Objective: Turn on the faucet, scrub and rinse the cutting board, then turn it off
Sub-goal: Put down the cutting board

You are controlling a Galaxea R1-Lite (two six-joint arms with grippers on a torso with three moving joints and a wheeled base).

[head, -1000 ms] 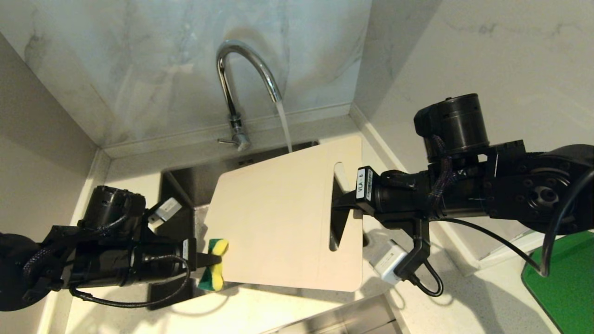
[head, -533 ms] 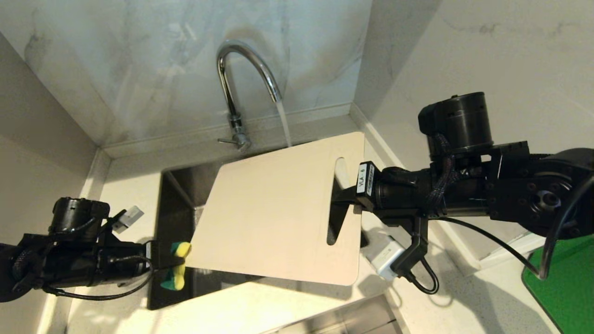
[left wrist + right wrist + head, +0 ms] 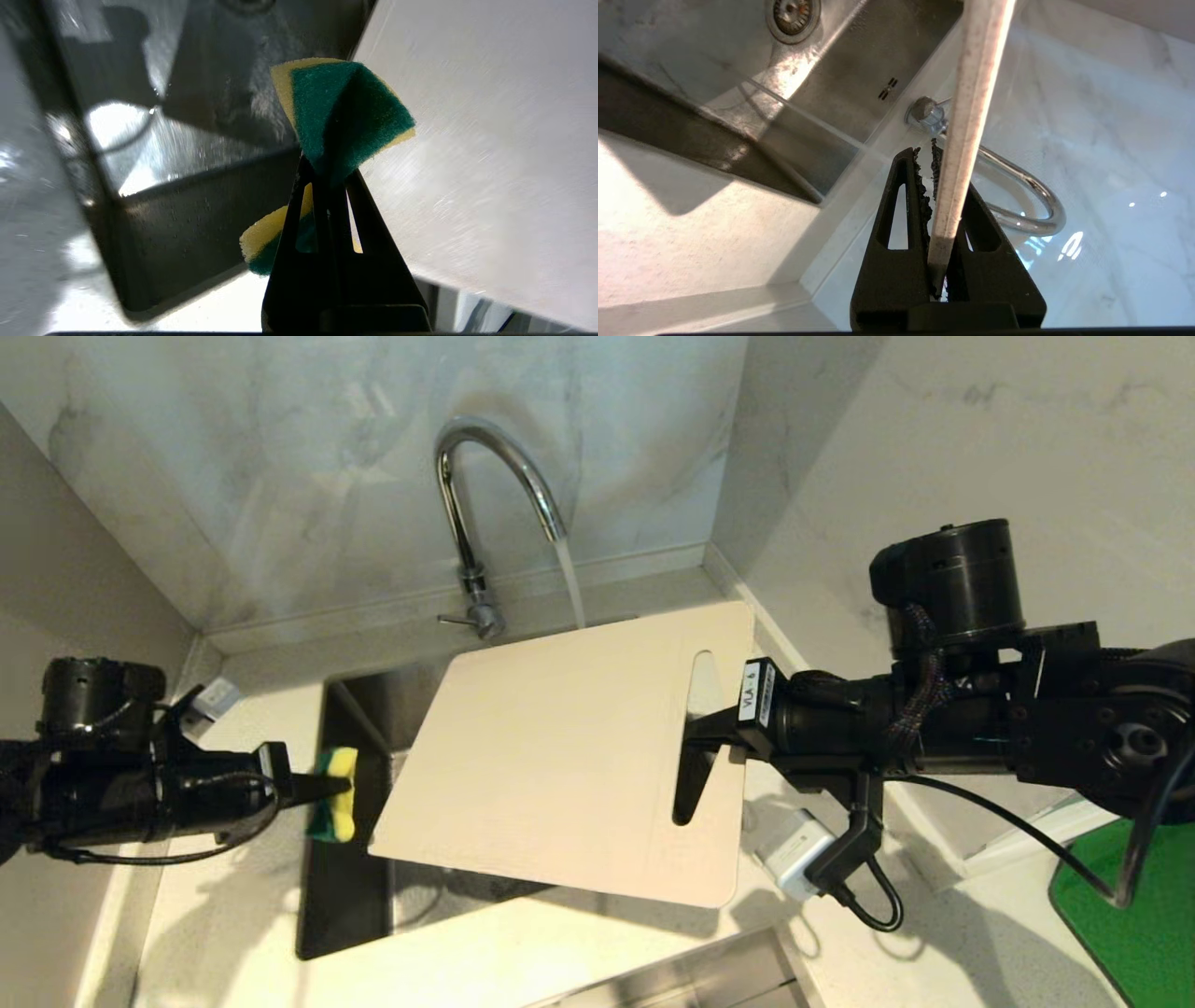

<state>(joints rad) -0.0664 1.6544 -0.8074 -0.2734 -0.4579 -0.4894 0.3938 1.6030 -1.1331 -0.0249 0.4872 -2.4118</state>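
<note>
While water runs from the faucet [image 3: 485, 476], the right end effector [image 3: 695, 751] clamps the cutting board [image 3: 560, 747] over the sink [image 3: 345, 896], and at nine o'clock the left end effector [image 3: 331, 787] pinches a sponge [image 3: 334, 795] just beside the board's edge.

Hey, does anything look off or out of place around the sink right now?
Mostly no. The faucet runs, but its water drops past the far edge of the cutting board, barely wetting the face. The right claw holds the board tilted over the sink. The left claw pinches the sponge beside it, off the surface.
</note>
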